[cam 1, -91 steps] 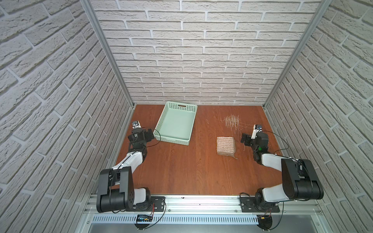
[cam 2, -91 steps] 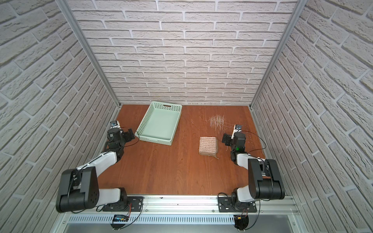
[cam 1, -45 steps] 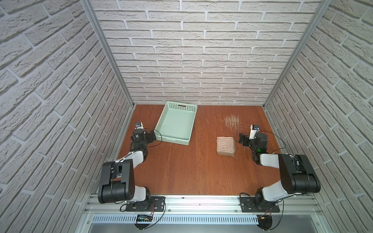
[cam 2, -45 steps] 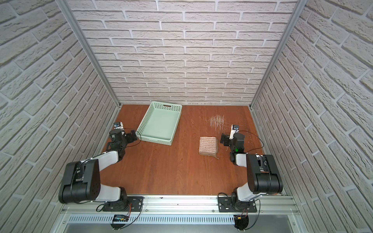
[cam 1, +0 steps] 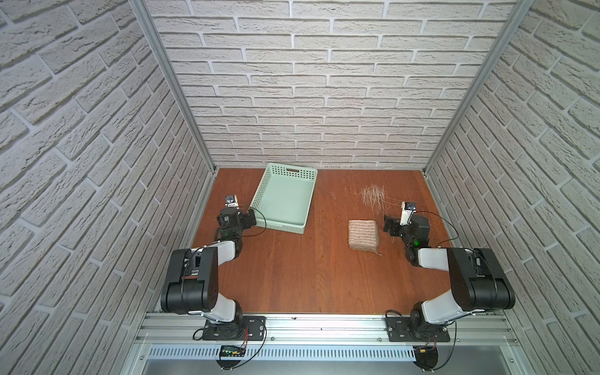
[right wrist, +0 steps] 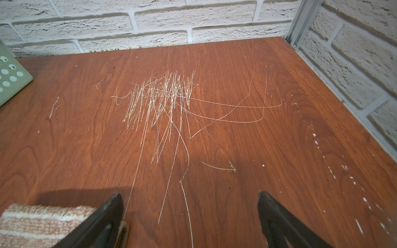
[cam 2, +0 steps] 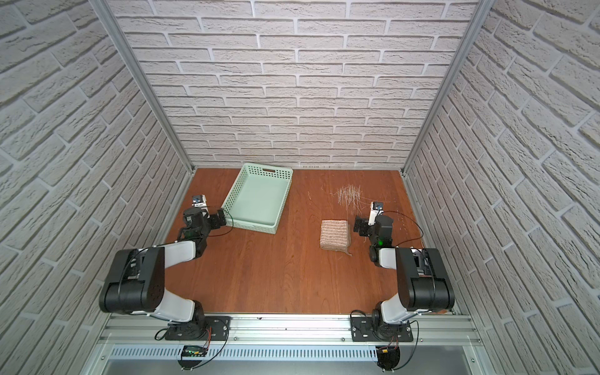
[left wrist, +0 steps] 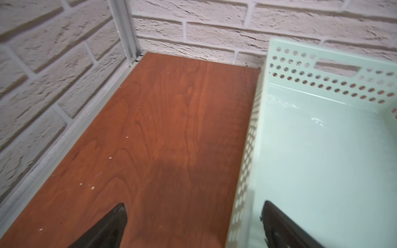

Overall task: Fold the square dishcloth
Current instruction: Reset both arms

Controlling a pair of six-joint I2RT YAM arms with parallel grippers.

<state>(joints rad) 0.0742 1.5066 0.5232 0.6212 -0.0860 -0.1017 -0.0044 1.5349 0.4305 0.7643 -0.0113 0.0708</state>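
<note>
No readable text, labels or numbers; small controller board display perhaps too blurred

The left arm [cam 1: 224,252] and the right arm [cam 1: 433,258] sit folded low, forearms reaching forward. The left hand [left wrist: 193,216] and the right hand [right wrist: 191,206] point forward, jaws spread wide, both empty.

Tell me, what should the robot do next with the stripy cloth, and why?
Probably just draw the right gripper back to rest: the square dishcloth already lies folded in a neat block beside it, and its fingers are open and empty.
</note>
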